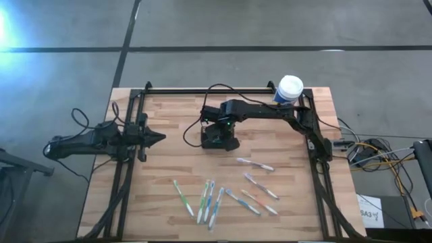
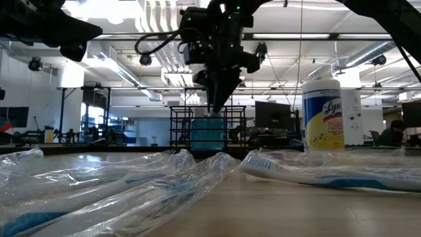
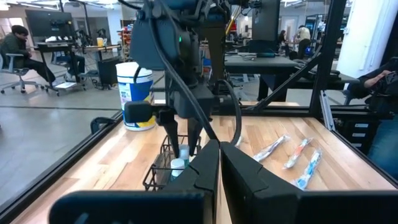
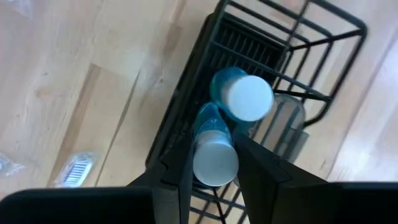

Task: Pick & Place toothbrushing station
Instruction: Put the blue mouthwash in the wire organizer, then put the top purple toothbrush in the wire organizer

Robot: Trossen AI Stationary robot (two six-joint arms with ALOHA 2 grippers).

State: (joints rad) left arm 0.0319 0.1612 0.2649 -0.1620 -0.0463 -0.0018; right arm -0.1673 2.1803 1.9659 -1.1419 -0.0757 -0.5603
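The black wire-mesh caddy (image 1: 219,137) stands with its base on the wooden table near the middle; it also shows in the low view (image 2: 184,128) and in the right wrist view (image 4: 289,37). Two blue bottles with white caps stand upright in it (image 4: 249,96). My right gripper (image 4: 214,171) reaches down into the caddy from above and is shut on the nearer bottle (image 4: 214,158). My left gripper (image 1: 159,138) is shut and empty, above the table's left part, pointing at the caddy (image 3: 163,171). My right gripper pinches the white-capped top (image 4: 214,163) of one blue bottle between its two fingers. The fingers point down from above into the caddy. The bottle stands upright inside the caddy, which rests on the table.
Several wrapped toothbrushes (image 1: 255,164) lie on the near half of the table and fill the front of the low view (image 2: 131,191). A yellow canister with a white lid (image 1: 289,90) stands at the far right corner. People sit at desks beyond the table (image 3: 15,50).
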